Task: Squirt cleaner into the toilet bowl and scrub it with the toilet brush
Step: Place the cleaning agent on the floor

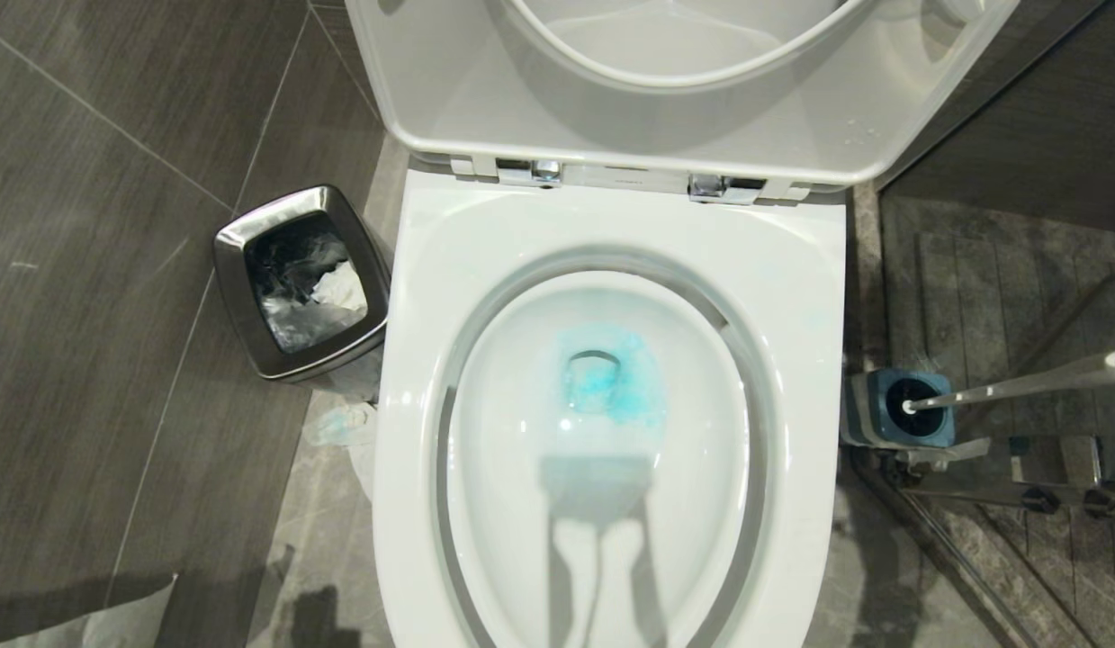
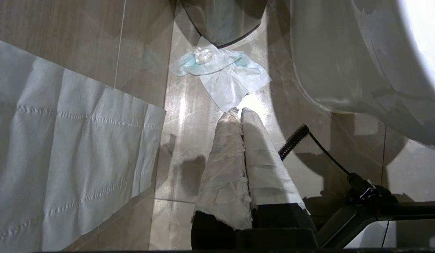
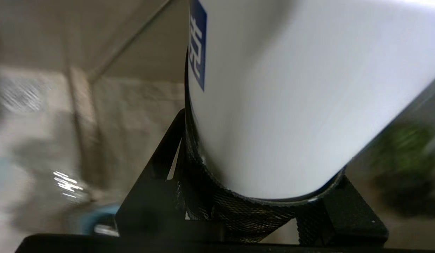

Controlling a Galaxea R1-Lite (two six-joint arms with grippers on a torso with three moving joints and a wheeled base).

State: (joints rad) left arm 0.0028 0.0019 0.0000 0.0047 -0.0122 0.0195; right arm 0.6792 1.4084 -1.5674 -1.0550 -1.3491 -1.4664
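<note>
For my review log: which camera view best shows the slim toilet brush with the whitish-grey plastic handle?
The head view: the slim whitish-grey toilet brush stands in its square blue-topped holder beside the white ceramic toilet bowl, handle leaning outward. The left wrist view does not show it; in the right wrist view I cannot make it out.

One toilet bowl (image 1: 611, 432) fills the centre of the head view, with one blue patch of cleaner (image 1: 611, 378) in its water. One steel waste bin (image 1: 301, 281) sits at the left. One toilet brush (image 1: 1016, 382) stands in one blue-topped holder (image 1: 899, 409) at the right edge. Two chrome hinges (image 1: 544, 171) show at the top.
</note>
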